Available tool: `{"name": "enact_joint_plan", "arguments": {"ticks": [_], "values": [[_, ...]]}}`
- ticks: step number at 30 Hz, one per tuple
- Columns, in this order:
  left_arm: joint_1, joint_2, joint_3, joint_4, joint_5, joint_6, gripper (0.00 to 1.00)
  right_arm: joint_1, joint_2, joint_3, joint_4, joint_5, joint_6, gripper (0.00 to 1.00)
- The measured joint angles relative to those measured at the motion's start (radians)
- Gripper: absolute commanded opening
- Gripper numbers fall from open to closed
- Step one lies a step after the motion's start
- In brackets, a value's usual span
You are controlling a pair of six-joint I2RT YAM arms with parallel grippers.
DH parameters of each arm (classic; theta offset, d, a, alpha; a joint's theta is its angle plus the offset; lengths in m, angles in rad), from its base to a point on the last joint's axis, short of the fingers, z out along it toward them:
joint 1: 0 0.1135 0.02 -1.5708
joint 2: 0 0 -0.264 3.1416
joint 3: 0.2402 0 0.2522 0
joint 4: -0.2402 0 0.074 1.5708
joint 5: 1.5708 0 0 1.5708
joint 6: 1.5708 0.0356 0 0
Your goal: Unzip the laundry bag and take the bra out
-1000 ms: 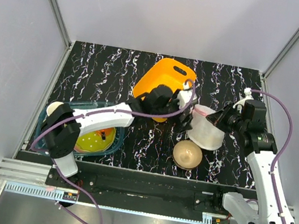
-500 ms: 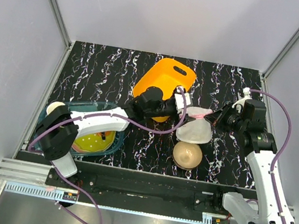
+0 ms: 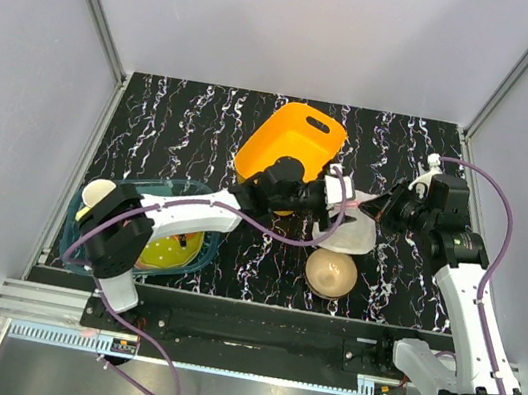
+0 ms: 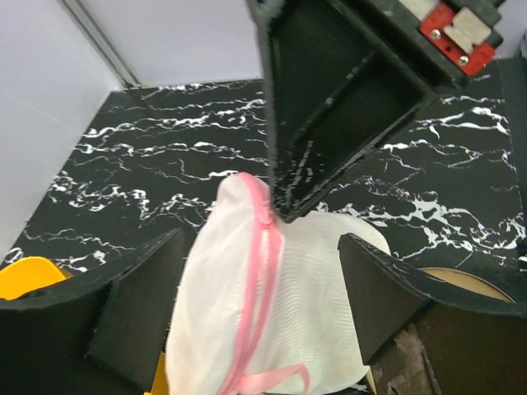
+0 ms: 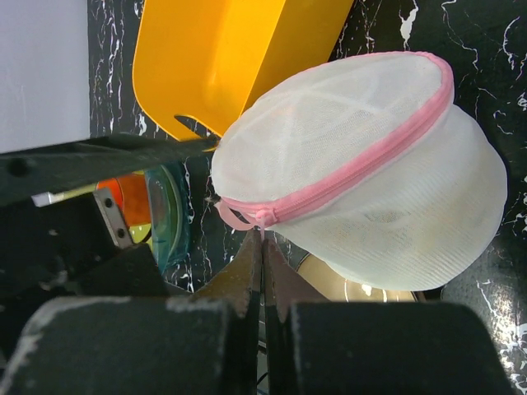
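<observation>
- Black, white-veined marble tabletop (image 3: pixel 177 112) between pale grey walls. The laundry bag (image 3: pixel 351 234) sits right of centre in the overhead view, held between the two arms. An orange basket (image 3: pixel 294 142) is at its upper left and a tan bowl (image 3: pixel 330 271) just below it.
- Right gripper (image 5: pixel 263 247): jaws pressed together on the pink zip pull (image 5: pixel 263 217) at the bag's rim. That is a thin pinch on a small tab, so a sharp tug could let the pull slip out.
- Left gripper (image 4: pixel 259 247): jaws spread wide, one on each side of the bag and clamping nothing. If the zip is pulled with the bag unanchored, I judge the whole pouch would follow the pull and the zip would not open.
- The pink zip reads as fully shut along the rim. The soft mesh could bunch ahead of the slider and jam it.
- The bra is not visible; it is presumably inside, though the mesh shows no clear outline. A deep pinch by the left jaws might trap it along with the fabric.
- The two grippers are very close together, almost touching at the top of the left wrist view, so a collision is a risk.
- A dragged bag could knock the bowl.
</observation>
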State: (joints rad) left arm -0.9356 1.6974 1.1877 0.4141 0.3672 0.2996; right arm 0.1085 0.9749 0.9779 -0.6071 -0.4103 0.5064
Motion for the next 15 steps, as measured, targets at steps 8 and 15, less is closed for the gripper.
{"name": "enact_joint_plan", "arguments": {"ticks": [8, 15], "values": [[-0.026, 0.059, 0.037, -0.081, -0.009, 0.029, 0.00, 0.000, 0.005, 0.000, 0.003, 0.000, -0.001, 0.00], [-0.021, 0.052, 0.034, -0.092, -0.041, 0.059, 0.00, -0.021, 0.019, 0.000, -0.004, 0.046, -0.016, 0.00]]}}
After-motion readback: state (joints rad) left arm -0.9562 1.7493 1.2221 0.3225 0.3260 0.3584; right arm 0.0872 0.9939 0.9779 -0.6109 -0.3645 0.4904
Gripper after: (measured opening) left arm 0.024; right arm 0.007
